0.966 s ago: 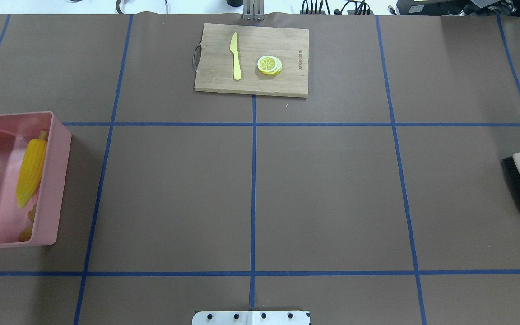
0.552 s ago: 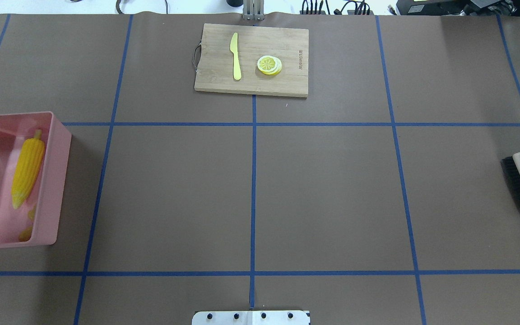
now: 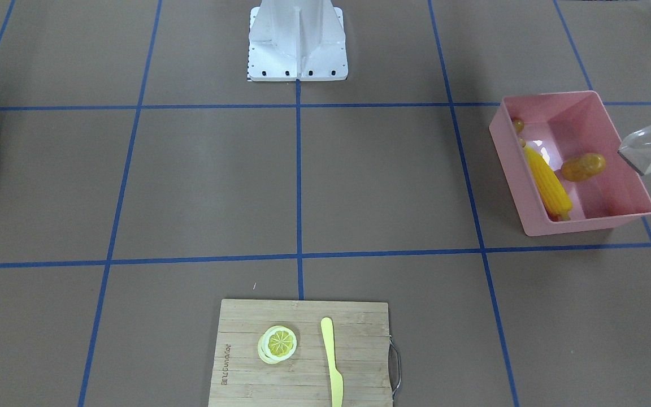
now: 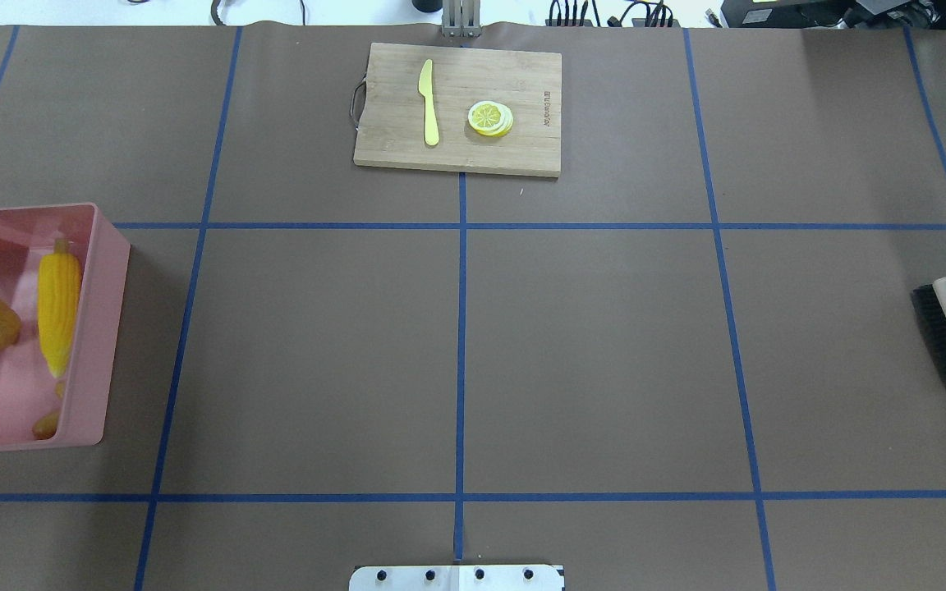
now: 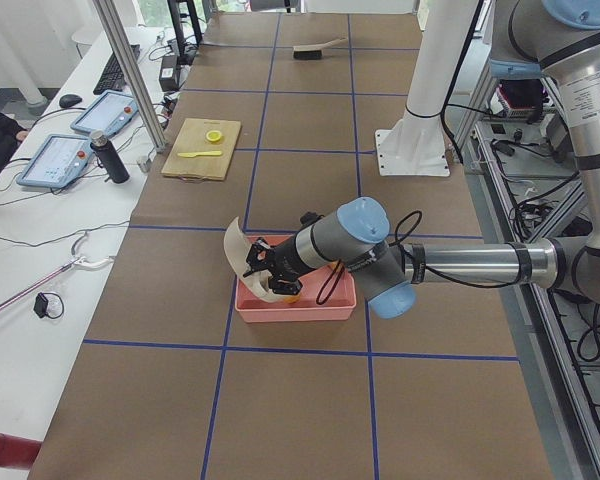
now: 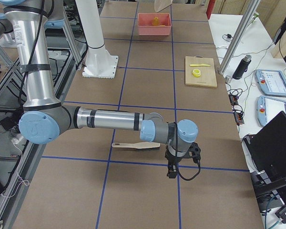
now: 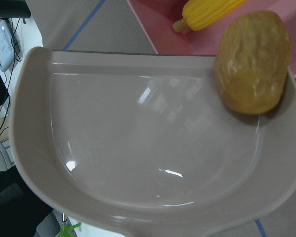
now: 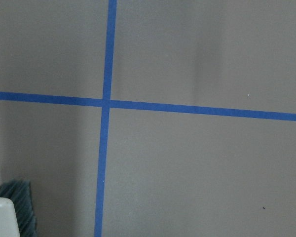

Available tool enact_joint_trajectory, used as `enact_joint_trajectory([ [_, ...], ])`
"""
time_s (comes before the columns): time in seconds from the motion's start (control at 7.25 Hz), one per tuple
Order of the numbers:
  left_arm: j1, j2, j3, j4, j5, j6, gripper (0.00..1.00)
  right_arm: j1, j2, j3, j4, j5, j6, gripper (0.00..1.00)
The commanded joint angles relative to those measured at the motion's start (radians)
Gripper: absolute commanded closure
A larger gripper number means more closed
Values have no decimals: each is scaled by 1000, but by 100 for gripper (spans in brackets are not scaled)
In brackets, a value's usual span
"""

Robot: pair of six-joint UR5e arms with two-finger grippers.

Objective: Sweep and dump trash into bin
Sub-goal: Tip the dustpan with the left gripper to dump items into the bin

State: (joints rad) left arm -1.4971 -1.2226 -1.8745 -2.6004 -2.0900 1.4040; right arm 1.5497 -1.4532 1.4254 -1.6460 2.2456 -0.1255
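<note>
Potato (image 7: 252, 61) is being tipped off the lip of the dustpan (image 7: 138, 148) and is dropping into the bin (image 4: 107, 328) at the left end of the table. A second ago only the corn (image 4: 58, 312) and the ginger (image 4: 46, 424) were showing in the bin from overhead. Now the potato is being caught over the bin's floor, just left of the corn. The corn is being shifted too: it was slanting against the right wall and is now lying straighter along it. The ginger is sitting in the near right corner, as before.

With the dustpan showing nothing else on it, the dump is being judged as all but finished, since all three pieces are in the bin or entering it.

The dustpan is being held tilted over the bin by the left gripper (image 5: 263, 272). That gripper is clenched on the dustpan's handle. The right gripper (image 6: 171, 171) is hanging by the brush (image 4: 945, 332) at the right end, and it is wide open and empty. The brush is unmoved.
</note>
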Motion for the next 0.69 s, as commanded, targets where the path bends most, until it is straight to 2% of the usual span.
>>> enact_joint_trajectory([
  [0.0,12,3,-6,-15,7,1,100,-2,4,1,0,-3,-2,0],
  [0.28,8,-3,-31,0,-19,-9,100,-2,4,-2,0,-8,-3,0],
  [0.41,8,-12,-54,73,-80,-87,100,-2,4,1,0,-6,-2,0],
  [0.55,8,-43,-78,101,-103,-250,100,-2,4,1,0,-1,0,0],
])
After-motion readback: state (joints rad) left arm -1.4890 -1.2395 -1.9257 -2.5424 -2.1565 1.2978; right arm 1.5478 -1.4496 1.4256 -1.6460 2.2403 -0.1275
